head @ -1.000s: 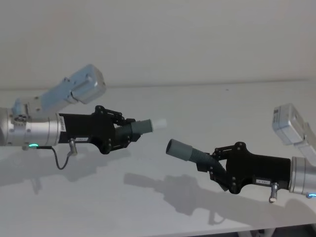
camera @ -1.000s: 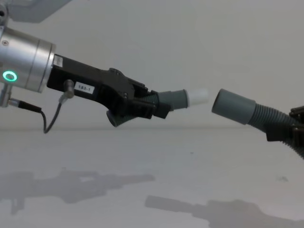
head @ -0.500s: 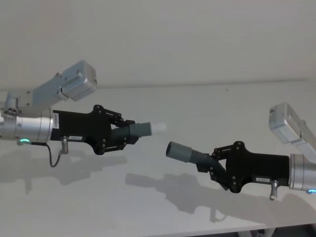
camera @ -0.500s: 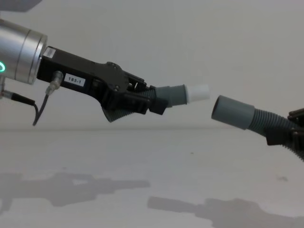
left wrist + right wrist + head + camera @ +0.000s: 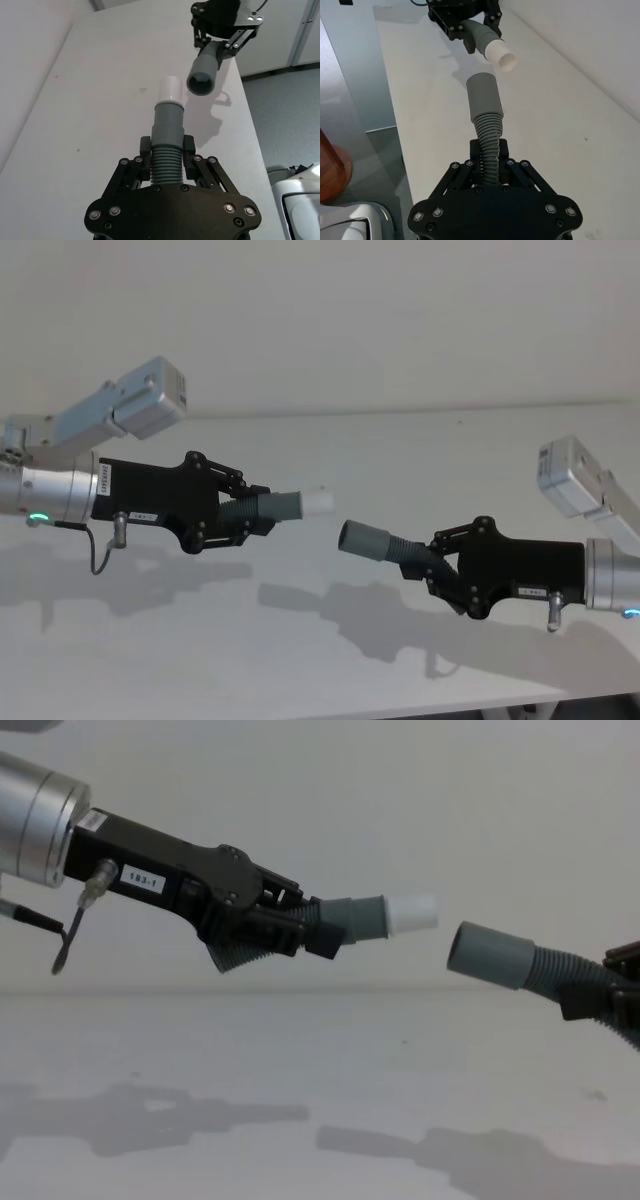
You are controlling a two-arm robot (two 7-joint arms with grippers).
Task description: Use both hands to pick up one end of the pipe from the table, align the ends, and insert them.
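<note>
While both pipe pieces hang in the air above the table, the left gripper reaches in from the left with its jaws clenched on the ribbed hose of the left pipe piece. From between the fingers this piece sticks out towards the right, first as a smooth grey cuff and then as a narrower white tip. The right gripper comes in from the right, lower and nearer the robot, and grips the corrugated part of the right pipe piece tightly. That hose bends upward out of the jaws and ends in the wider socket cuff, whose open mouth faces left.

Seen from the chest, the white tip and the socket mouth are near each other but apart, with bare background between them, and the tip sits a little higher than the socket. From the left wrist, the socket's dark opening lies just beside the tip and off to one side of its line, not over it. Neither piece touches the table, where the arms cast grey shadows
</note>
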